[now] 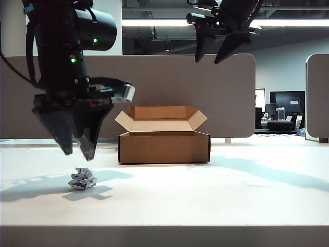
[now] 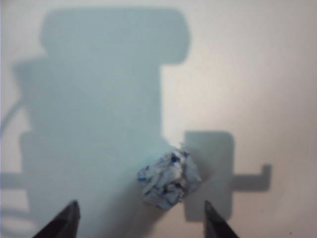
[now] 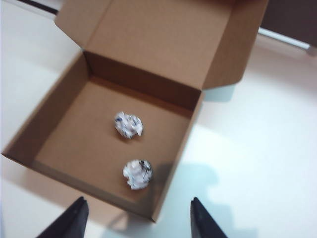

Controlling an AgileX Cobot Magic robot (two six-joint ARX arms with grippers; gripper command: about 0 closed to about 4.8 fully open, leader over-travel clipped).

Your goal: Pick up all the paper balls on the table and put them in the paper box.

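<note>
Tabletop point(image 1: 216, 200): one paper ball point(image 1: 83, 178) left.
Box point(image 3: 74, 134): two balls point(image 3: 129, 124) inside.
Left hand point(image 1: 76, 145): apart, empty, above that ball.
Right hand point(image 1: 216, 55): apart, empty, raised high.

Three paper balls: one point(image 1: 83, 178) on the worktop point(image 1: 216, 195) near its front-left edge, two point(image 3: 129, 124) point(image 3: 137, 174) inside the box point(image 3: 59, 129). One box. Two grippers: left point(image 1: 76, 149), right point(image 1: 215, 57).

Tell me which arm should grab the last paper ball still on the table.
Left. Its open tool hangs just above the paper ball, fingers either side. The right tool is high over the paper box.
</note>
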